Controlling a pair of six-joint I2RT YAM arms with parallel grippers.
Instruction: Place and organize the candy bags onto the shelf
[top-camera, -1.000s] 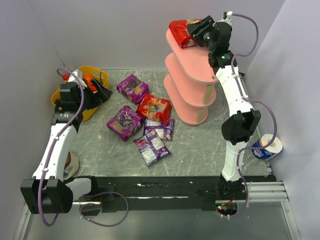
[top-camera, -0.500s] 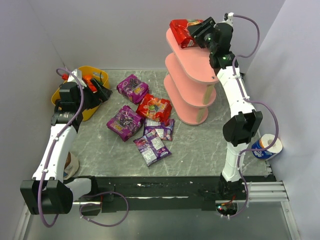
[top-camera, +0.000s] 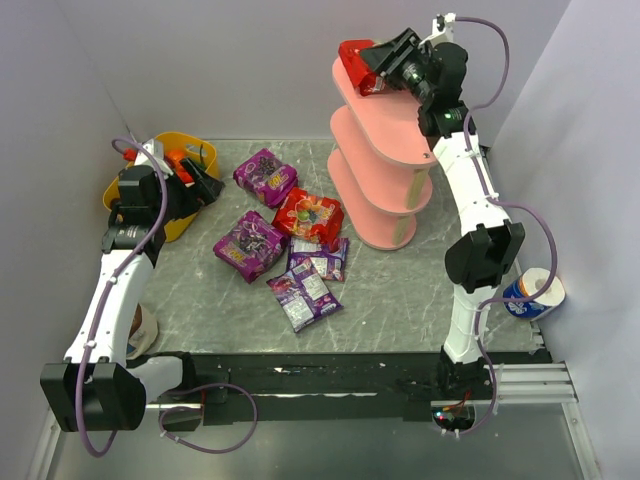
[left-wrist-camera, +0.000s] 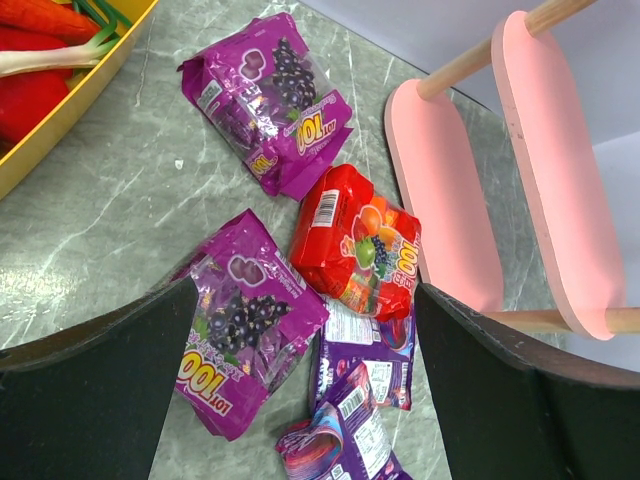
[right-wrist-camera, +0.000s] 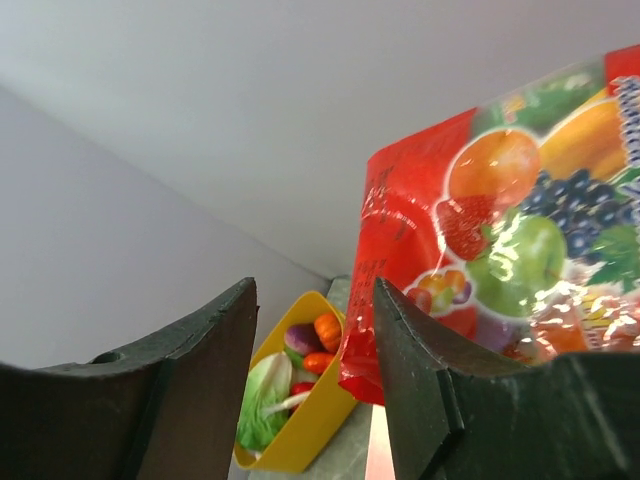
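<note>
On top of the shelf (top-camera: 392, 118), the right pincer (right-wrist-camera: 315, 295) is part open, close to the red bag (top-camera: 355, 62) placed there.

The candy bags are all glossy plastic film, crinkled and flecked with highlights: the upper red bag (right-wrist-camera: 500, 200), the lower red bag (left-wrist-camera: 355, 240) and the purple bags (left-wrist-camera: 265, 100) alike. The shelf (left-wrist-camera: 445, 200) has smooth, matt pink boards, and its uprights (left-wrist-camera: 470, 62) look like bare wooden dowel. The table (left-wrist-camera: 120, 190) is grey-green and marbled, with a faint sheen. The yellow basket (left-wrist-camera: 95, 65) at its left edge is smooth plastic. The left claw (left-wrist-camera: 305, 288) has fingers (left-wrist-camera: 100, 400) of matt black plastic.
</note>
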